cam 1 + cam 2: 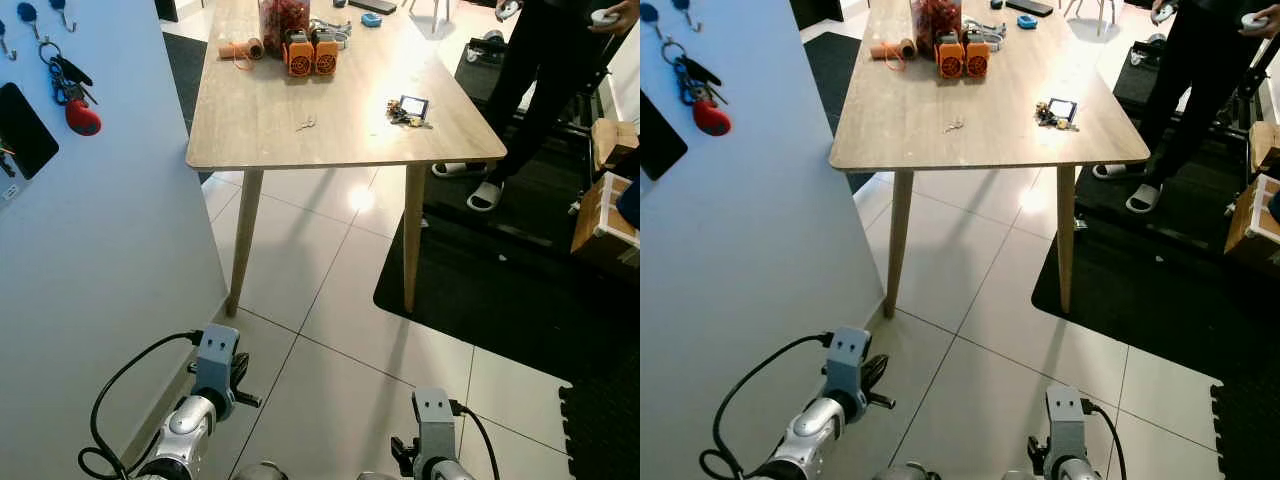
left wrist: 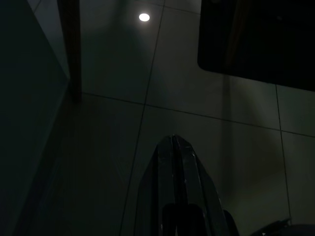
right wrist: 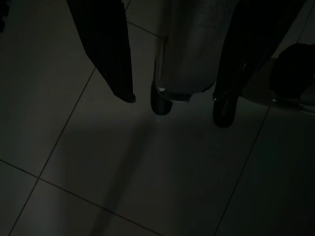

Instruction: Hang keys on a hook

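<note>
Both arms are seen lowest in the head views, hanging over the tiled floor (image 1: pixel 330 300) — the left gripper (image 2: pixel 173 147) with its jaws pressed together on nothing, the right gripper (image 3: pixel 172 98) with its jaws spread wide and empty. Nothing is held by either.

Beyond them stands the desk (image 1: pixel 260 130). Near its right edge, toward the near right corner, a bunch of keys (image 1: pixel 408 112) with a small dark tag is lying; a single small key (image 1: pixel 306 124) is seen closer to the near edge, about midway along it. Orange tools, a jar and a spool are gathered at the far end.

On the pale wall panel (image 1: pixel 110 260) at the left, a set with a red fob (image 1: pixel 72 95) is already hung from a hook (image 1: pixel 28 16). A person (image 1: pixel 545 80) is standing past the desk's right side.

Judged from this, the keys on the desk are not yet picked up — approach, grasp, carrying and hanging are all left.
</note>
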Motion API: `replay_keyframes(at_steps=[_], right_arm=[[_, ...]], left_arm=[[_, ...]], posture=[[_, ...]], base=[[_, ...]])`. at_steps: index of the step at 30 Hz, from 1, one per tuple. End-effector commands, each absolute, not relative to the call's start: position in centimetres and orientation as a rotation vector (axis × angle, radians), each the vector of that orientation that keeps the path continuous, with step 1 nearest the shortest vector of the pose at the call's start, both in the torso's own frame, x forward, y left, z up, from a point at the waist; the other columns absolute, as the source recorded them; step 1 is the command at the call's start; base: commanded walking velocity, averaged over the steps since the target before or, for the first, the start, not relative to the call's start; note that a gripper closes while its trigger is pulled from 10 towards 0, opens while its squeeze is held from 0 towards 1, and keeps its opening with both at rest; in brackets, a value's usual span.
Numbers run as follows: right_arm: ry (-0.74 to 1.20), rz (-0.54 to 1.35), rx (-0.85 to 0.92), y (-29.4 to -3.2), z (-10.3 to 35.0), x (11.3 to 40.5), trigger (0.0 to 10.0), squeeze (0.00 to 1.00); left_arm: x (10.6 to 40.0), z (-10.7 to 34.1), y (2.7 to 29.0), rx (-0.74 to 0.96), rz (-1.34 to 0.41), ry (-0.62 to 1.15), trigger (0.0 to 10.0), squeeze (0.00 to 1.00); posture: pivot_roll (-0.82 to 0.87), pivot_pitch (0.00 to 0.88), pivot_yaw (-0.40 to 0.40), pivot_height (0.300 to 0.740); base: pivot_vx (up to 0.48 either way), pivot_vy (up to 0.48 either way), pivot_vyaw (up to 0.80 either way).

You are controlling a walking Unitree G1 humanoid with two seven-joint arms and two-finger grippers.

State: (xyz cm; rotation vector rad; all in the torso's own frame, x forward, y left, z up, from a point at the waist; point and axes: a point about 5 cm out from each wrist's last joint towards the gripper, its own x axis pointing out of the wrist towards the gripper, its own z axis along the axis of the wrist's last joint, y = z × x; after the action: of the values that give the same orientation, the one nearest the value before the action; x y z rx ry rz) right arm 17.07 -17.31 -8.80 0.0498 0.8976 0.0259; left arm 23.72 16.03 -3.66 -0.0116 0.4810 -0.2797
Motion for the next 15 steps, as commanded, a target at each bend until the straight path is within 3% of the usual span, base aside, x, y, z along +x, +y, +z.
replay_keyframes(at_steps=[1, 6, 15], right_arm=[[0.92, 0.026, 0.048, -17.31, -9.09, 16.45, 10.0, 0.0], [0.919, 0.027, 0.047, -17.3, -9.1, 16.4, 10.0, 0.0], [0.917, 0.026, 0.042, -17.53, -9.09, 16.34, 10.0, 0.0]], left_arm=[[23.57, -3.78, 15.85, -0.022, -0.269, 0.483, 10.0, 0.0], [23.65, -3.74, 15.86, -0.022, -0.265, 0.483, 10.0, 0.0], [23.8, -3.69, 15.7, -0.025, -0.264, 0.484, 10.0, 0.0]], posture=[[0.06, 0.063, -0.028, 0.74], [0.05, 0.061, -0.028, 0.74], [0.05, 0.057, -0.03, 0.74]], base=[[0.0, 0.0, 0.0], [0.0, 0.0, 0.0], [0.327, 0.0, 0.0]])
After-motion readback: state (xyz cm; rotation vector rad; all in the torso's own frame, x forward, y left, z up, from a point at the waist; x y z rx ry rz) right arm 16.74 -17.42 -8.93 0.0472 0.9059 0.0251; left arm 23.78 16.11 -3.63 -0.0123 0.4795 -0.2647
